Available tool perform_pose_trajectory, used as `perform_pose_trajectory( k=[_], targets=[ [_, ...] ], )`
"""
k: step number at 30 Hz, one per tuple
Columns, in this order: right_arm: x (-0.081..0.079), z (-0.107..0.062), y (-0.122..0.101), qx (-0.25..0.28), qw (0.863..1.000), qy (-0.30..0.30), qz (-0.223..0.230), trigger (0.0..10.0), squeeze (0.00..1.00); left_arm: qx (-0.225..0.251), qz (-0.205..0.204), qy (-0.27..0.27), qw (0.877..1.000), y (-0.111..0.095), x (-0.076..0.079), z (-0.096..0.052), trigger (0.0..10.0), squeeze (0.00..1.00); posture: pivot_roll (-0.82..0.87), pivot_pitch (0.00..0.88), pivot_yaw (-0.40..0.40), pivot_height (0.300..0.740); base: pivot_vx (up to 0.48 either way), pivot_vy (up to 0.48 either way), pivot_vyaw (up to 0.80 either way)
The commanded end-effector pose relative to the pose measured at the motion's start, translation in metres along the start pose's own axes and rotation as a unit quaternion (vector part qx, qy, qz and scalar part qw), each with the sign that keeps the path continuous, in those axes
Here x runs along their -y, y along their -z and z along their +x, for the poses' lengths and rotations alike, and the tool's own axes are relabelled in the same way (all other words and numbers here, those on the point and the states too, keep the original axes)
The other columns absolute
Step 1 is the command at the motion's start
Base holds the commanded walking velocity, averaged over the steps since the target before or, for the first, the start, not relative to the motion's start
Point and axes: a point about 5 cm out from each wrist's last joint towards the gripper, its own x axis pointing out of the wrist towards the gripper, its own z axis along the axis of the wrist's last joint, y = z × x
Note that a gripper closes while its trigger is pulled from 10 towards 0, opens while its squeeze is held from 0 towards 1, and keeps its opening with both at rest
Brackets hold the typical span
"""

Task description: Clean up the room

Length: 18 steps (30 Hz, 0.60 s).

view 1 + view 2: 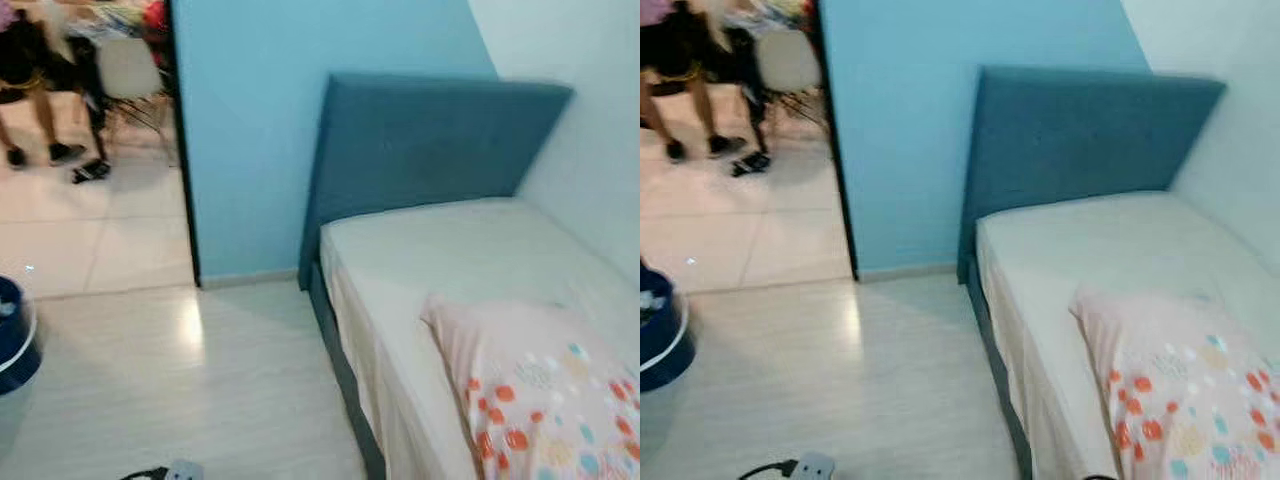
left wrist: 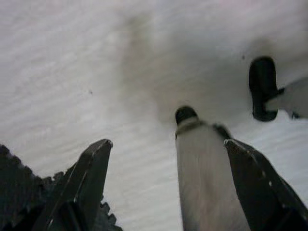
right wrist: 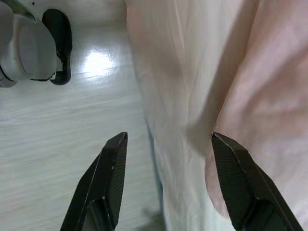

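A bed (image 1: 470, 270) with a cream sheet and a blue headboard (image 1: 420, 150) stands against the right wall. On it lies a pink pillow (image 1: 540, 390) with orange and teal dots. My left gripper (image 2: 166, 149) hangs open over the pale floor, with my own legs and feet beyond it. My right gripper (image 3: 168, 139) is open too, beside the bed's edge, with the hanging sheet (image 3: 178, 86) and the pink pillow (image 3: 269, 96) between and past its fingers. Neither holds anything.
A dark blue bin (image 1: 15, 345) stands on the floor at the left. Part of my left arm with a black cable (image 1: 805, 466) shows near the bottom edge. Past the doorway, a person's legs (image 1: 40, 110), a chair and shoes (image 1: 90, 170) show on the tiled floor.
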Motion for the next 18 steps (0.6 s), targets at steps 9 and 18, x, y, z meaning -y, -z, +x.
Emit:
perform_pose_trajectory(
  k=[9, 18],
  targets=[
    [0.003, 0.000, 0.001, 0.006, 1.000, 0.008, 0.017, 10.0, 0.00, 0.028, -0.002, -0.010, 1.000, -0.013, -0.003, 0.001, 10.0, 0.00, -0.01, 0.000, -0.089, 0.740, 0.000, 0.000, -0.76],
    [-0.004, -0.002, -0.007, 0.094, 0.988, -0.023, 0.124, 10.0, 0.00, 0.033, 0.001, -0.016, 0.999, -0.015, -0.003, 0.001, 10.0, 0.00, -0.01, 0.000, -0.083, 0.740, 0.000, 0.000, -0.59]
  ],
)
